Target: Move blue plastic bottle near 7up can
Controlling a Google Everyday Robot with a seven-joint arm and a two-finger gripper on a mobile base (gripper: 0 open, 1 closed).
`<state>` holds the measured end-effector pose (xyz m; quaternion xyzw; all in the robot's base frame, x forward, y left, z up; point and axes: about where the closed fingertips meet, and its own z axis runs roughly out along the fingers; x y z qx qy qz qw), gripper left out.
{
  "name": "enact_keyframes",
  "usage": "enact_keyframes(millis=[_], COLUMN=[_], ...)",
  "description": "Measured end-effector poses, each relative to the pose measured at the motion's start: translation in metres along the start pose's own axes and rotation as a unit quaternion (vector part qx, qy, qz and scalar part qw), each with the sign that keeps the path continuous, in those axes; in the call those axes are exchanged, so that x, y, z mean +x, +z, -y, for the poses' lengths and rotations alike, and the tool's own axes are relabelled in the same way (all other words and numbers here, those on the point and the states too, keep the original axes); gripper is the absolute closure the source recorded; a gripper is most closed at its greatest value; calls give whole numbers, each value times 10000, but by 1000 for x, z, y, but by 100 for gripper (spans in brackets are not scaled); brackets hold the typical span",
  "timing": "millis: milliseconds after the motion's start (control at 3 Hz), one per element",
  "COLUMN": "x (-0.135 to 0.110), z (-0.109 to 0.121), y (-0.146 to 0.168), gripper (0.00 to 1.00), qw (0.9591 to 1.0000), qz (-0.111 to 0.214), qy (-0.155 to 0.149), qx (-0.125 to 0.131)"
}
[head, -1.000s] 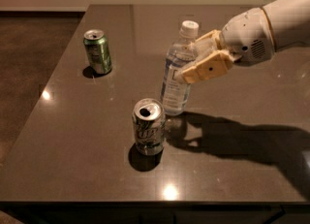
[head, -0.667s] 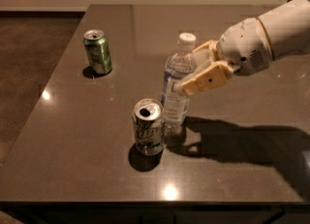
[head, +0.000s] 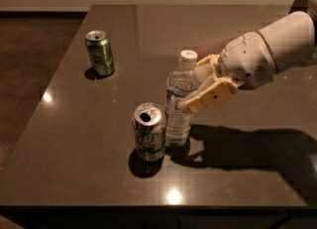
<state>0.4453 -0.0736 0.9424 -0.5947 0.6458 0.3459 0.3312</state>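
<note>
The blue plastic bottle (head: pixel 178 105), clear bluish with a white cap and a printed label, stands upright on the dark table (head: pixel 89 124). It is just right of the 7up can (head: pixel 149 131), which is silver-white with green markings and an open top; the two almost touch. My gripper (head: pixel 192 86) reaches in from the right. Its tan fingers (head: pixel 210 96) are opening around the bottle's upper body, one in front and one behind.
A darker all-green can (head: pixel 100 52) stands at the back left of the table. The table's front edge (head: pixel 148 205) lies close below the 7up can. My white arm (head: pixel 277 49) spans the right side above the table.
My gripper has moved the bottle toward the front and slightly left. The bottle now stands right beside the 7up can. The green can has stayed in place; the 7up can has shifted slightly left.
</note>
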Motion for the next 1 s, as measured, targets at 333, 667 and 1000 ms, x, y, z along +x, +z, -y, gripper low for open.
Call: enact_keyframes(millis=[333,667,1000], x=[5,9,9], z=[-5,-8,-8], y=[4,6,6], gripper=[12,0,0], qw=[9999,9996,9996], qz=[-20,-73,-73], qy=[-147,-258,-259], qx=[-77,-116,-116])
